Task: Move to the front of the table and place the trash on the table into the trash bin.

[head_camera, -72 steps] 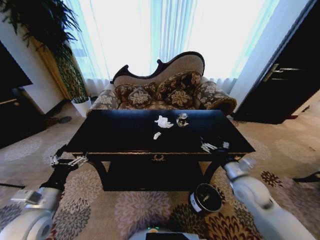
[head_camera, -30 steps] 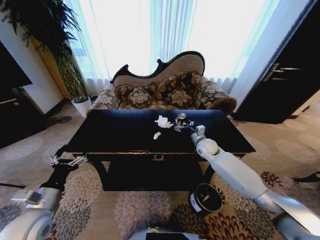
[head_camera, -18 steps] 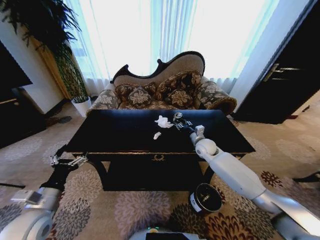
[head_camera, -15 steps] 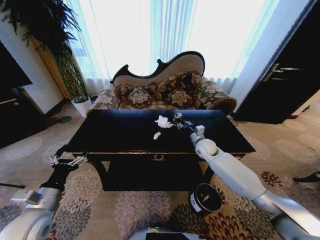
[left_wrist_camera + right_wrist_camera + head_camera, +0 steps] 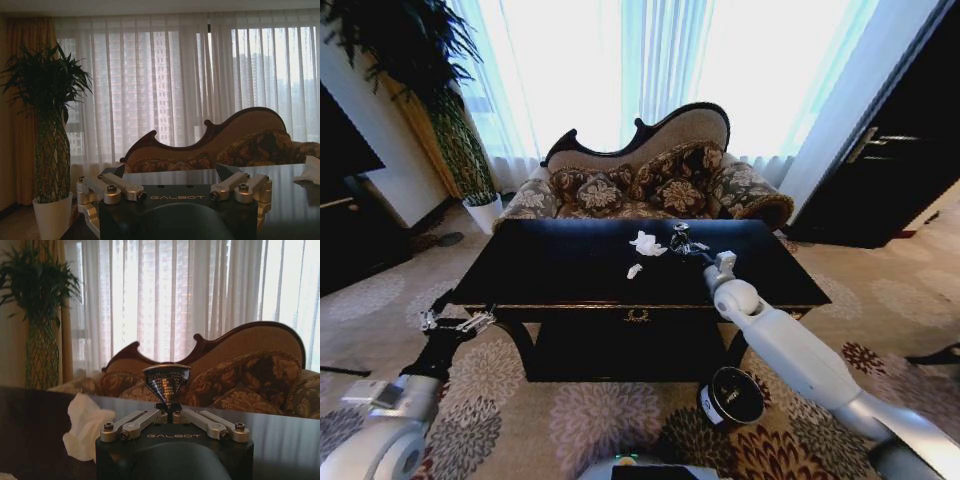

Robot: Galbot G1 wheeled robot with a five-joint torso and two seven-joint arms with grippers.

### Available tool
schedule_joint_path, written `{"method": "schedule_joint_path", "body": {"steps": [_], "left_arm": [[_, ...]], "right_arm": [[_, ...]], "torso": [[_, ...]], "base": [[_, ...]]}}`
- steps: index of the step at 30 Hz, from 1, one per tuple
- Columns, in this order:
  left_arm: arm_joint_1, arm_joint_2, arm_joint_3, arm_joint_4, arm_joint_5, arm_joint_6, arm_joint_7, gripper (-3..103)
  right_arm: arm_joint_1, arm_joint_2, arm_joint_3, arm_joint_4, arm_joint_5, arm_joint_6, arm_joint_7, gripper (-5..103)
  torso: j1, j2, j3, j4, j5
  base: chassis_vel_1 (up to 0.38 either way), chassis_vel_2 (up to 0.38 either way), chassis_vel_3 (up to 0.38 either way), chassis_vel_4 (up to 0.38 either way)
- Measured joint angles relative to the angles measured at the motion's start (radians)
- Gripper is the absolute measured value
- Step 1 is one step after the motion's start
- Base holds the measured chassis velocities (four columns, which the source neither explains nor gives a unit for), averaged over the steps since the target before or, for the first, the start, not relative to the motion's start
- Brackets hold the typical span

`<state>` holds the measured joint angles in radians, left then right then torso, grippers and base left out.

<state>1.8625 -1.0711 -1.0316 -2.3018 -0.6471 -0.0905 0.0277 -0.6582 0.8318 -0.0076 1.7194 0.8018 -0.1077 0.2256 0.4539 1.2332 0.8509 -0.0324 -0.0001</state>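
- Because the shiny dark-and-silver wrapper (image 5: 166,381) goes first, right gripper (image 5: 171,416) pinches it above the table (image 5: 570,265), beside the paper wad (image 5: 85,426).
- Left gripper (image 5: 175,190) waits wide at the table's left front corner.

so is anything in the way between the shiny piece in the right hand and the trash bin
Nothing visible. The right hand grips the shiny piece above the table. The trash bin sits open on the carpet below the table's front edge, beside the right arm. The table edge is the one thing to clear.
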Motion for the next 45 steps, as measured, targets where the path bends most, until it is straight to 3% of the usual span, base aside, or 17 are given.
{"method": "schedule_joint_path", "body": {"steps": [4,10,16,19,21,23,25,34,37,45], "left_arm": [[0.000,0.000,0.000,0.000,0.000,0.000,0.000,100],[0.000,0.000,0.000,0.000,0.000,0.000,0.000,100],[0.000,0.000,0.000,0.000,0.000,0.000,0.000,100],[0.000,0.000,0.000,0.000,0.000,0.000,0.000,100],[0.000,0.000,0.000,0.000,0.000,0.000,0.000,100],[0.000,0.000,0.000,0.000,0.000,0.000,0.000,100],[0.000,0.000,0.000,0.000,0.000,0.000,0.000,100],[0.000,0.000,0.000,0.000,0.000,0.000,0.000,100],[0.000,0.000,0.000,0.000,0.000,0.000,0.000,100],[0.000,0.000,0.000,0.000,0.000,0.000,0.000,100]], "right_arm": [[-0.091,-0.035,0.091,0.064,0.019,0.000,-0.002,0],[-0.397,-0.076,0.357,0.215,0.032,0.042,-0.039,0],[-0.685,0.011,0.567,0.363,0.056,0.095,-0.084,0],[-0.773,0.049,0.638,0.392,0.012,0.148,-0.129,0],[-0.897,0.106,0.749,0.425,-0.058,0.237,-0.198,0],[-0.926,0.120,0.772,0.433,-0.070,0.254,-0.211,0],[-1.024,0.175,0.843,0.444,-0.112,0.330,-0.249,0],[-1.108,0.318,0.881,0.362,-0.177,0.486,-0.289,0],[-1.129,0.365,0.871,0.292,-0.219,0.580,-0.312,0],[-1.122,0.406,0.795,0.143,-0.244,0.658,-0.316,0]], "torso": [[0.000,0.000,0.000,0.0002,-0.0001],[0.000,0.000,0.000,-0.0005,0.0002],[0.000,0.000,0.000,-0.0001,0.0000],[0.000,0.000,0.000,-0.0003,-0.0002],[0.000,0.000,0.000,0.0000,-0.0001],[0.000,0.000,0.000,0.0000,-0.0002],[0.000,0.000,0.000,-0.0005,-0.0001],[0.000,0.000,0.000,-0.0001,0.0002],[0.000,0.000,0.000,0.0000,-0.0001],[0.000,0.000,0.000,0.0000,-0.0003]], "base": [[0.000,0.000,0.000,0.000],[0.000,0.000,0.000,0.000],[0.000,0.000,0.000,0.000],[0.000,0.000,0.000,0.000],[0.000,0.000,0.000,0.000],[0.000,0.000,0.000,0.000],[0.000,0.000,0.000,0.000],[0.000,0.000,0.000,0.000],[0.000,0.000,0.000,0.000],[0.000,0.000,0.000,0.000]]}}
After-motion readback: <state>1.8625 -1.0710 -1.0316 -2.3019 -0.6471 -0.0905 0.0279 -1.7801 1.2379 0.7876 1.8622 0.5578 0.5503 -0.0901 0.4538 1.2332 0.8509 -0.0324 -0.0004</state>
